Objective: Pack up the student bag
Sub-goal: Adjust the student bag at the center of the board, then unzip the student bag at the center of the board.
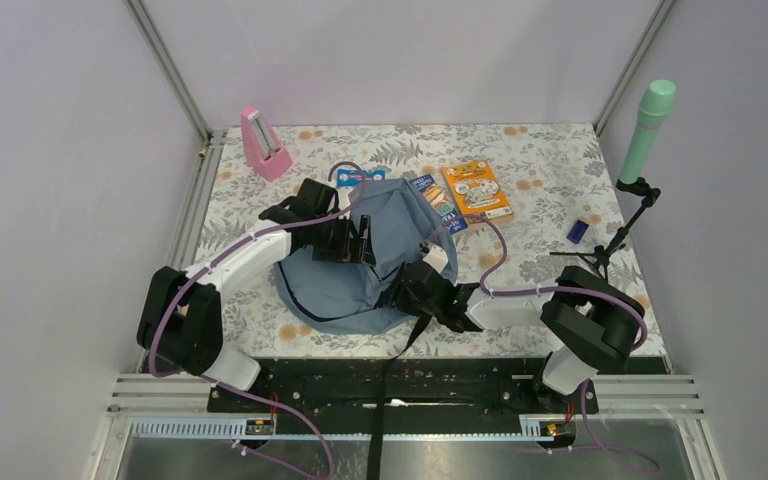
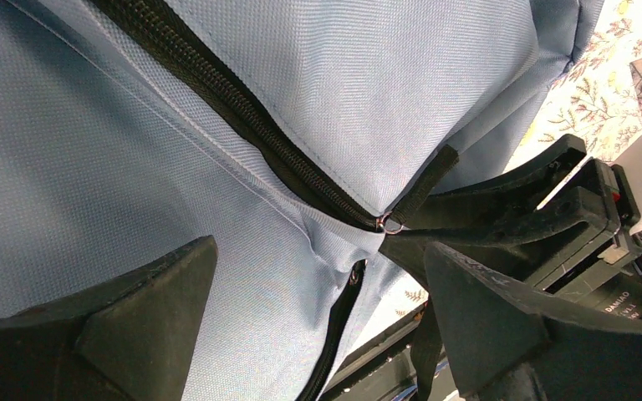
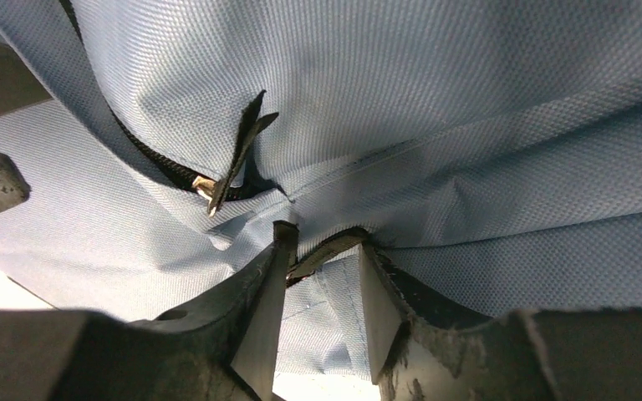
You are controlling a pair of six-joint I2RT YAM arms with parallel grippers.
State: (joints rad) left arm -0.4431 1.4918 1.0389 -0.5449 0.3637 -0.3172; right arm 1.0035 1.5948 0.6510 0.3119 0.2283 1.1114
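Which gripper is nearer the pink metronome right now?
Left. The left gripper is open over the middle of the student bag, diagonally near-right of the pink metronome. The right gripper is closing at the bag's near-middle part, farther off.

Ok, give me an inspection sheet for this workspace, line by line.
Surface: floral table, bag at its centre.
Job's things: student bag lies crumpled; its black strap trails over the near edge.
Clutter: pink wedge-shaped object far left; orange booklet and blue booklet at the bag's far edge; small blue block right.
Grippers: left gripper jaws open over the zipper; right gripper jaws closing on bag fabric.
Cables: purple cables along both arms.
Surroundings: pale walls; green cylinder on a stand, right.
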